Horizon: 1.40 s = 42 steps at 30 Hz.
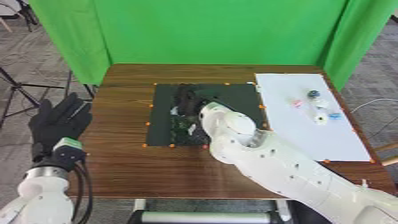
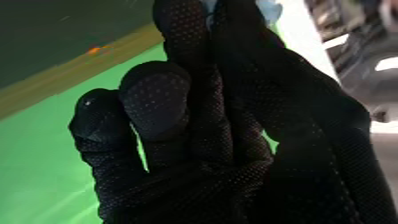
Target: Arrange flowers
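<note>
The pale-blue flower is held, as far as can be made out, in a narrow pinch between thumb and finger of the right hand, which is posed over the dark mat; it should be light, soft-petalled and easily crushed, so it is best gripped low and firmly, where the bloom meets any stem; a smooth stem might twist in the gloved grasp. The left hand is partly open at 9 o'clock, off the table. At 3 o'clock from the mat lies the white sheet; on it a pink bloom is set at 9 o'clock of the cluster, a dark-blue bloom at 12 and a blue bloom at 4. A dark tangled shape lies on the mat; by it the hand's way down could be hindered, and petals could be snagged.
</note>
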### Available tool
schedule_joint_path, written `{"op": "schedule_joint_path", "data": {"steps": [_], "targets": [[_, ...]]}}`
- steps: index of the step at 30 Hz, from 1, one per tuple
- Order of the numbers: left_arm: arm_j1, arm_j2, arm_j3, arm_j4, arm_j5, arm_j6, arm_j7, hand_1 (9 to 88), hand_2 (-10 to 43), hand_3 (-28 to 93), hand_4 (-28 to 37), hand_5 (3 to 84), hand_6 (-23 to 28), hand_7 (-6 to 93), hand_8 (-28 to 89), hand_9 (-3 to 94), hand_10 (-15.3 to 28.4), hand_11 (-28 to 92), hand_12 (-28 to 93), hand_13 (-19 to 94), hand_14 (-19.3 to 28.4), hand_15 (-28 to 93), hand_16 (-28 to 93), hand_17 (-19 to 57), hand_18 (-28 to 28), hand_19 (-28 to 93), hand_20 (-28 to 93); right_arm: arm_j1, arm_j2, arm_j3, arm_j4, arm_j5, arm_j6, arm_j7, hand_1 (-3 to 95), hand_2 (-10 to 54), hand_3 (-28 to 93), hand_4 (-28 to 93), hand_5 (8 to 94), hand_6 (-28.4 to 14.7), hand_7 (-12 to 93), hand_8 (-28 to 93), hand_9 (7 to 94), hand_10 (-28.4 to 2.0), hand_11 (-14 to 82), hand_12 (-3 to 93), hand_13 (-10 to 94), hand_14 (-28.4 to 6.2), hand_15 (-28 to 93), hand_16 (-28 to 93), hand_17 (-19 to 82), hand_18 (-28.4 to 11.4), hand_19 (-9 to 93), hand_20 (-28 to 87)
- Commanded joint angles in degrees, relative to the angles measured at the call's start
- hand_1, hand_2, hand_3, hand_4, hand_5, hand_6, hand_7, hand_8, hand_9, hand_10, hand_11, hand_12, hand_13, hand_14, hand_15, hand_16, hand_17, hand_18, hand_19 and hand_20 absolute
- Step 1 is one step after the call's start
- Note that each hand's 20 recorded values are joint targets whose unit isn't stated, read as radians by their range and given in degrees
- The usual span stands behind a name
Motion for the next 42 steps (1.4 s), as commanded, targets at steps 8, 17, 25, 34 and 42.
{"op": "schedule_joint_path", "data": {"steps": [8, 17, 25, 34, 42], "targets": [[-0.4, 0.35, 0.3, 0.28, 2.3, 2.1, -2.89, 26.4, 9.9, 73, -28.3, 40.1, 7.9, 20.5, -11, 33.1, 14.9, 27, 9, 24, 15.0, 42, -10, -4.7, 13.7, 30, 9, 2.0, -7.8, -4.9, 5.9, -3.0, 2.2, 4.8, 58.3, -9.5, 72, -28, 71.2, -0.2, 43, 10, 84.2, -9.2, 17.6, 47.2, 72, -9.8, 69, 35, 42, -22.9, 92, 40], [-0.1, 0.1, -0.56, 0.2, 0.03, 0.27, -2.49, 27.6, 9.2, 72, -28.3, 40.5, 8.6, 19.9, -11, 33.1, 16.2, 28, 9, 22, 16.3, 43, -10, -5.4, 13.9, 31, 9, 0.7, -7.4, -5.5, 5.3, -4.4, 4.2, 5.9, 56.7, -9.5, 69, -28, 66.5, -1.7, 40, 6, 79.3, -10.0, 18.8, 45.7, 69, -10.4, 69, 38, 41, -23.3, 92, 38], [0.0, -0.19, -1.15, 0.12, 0.03, 0.93, -2.6, 27.4, 9.2, 72, -28.3, 40.7, 9.1, 19.4, -10, 33.0, 16.7, 27, 9, 22, 16.7, 43, -10, -6.3, 13.8, 30, 9, -0.1, -6.9, -5.5, 4.0, -6.0, 2.8, 4.8, 55.6, -9.5, 70, -28, 61.0, -3.0, 39, 2, 74.0, -10.9, 18.5, 41.5, 66, -10.7, 68, 39, 40, -23.0, 91, 38], [0.4, -0.24, -1.45, -0.26, -0.43, 1.69, -2.17, 27.3, 9.0, 73, -28.3, 40.4, 10.0, 17.8, -9, 32.4, 18.0, 26, 10, 20, 18.0, 44, -10, -7.3, 13.9, 30, 9, -0.1, -6.1, -5.6, 3.0, -7.4, 3.1, 4.4, 51.2, -9.5, 73, -28, 58.7, -2.6, 36, -11, 67.8, -13.0, 28.5, 32.6, 65, -11.9, 71, 33, 39, -23.2, 91, 37], [0.9, -0.38, -1.95, -0.55, -0.62, 1.83, -1.78, 28.0, 7.4, 73, -28.2, 36.6, 9.9, 18.4, -9, 31.5, 18.1, 26, 10, 19, 18.1, 44, -10, -8.0, 13.7, 30, 9, -0.7, -5.4, -5.0, 1.8, -6.7, 0.3, 4.4, 48.5, -9.5, 75, -28, 56.3, -3.2, 31, -17, 65.7, -14.6, 32.1, 26.5, 64, -12.3, 71, 32, 39, -23.9, 90, 37]]}}
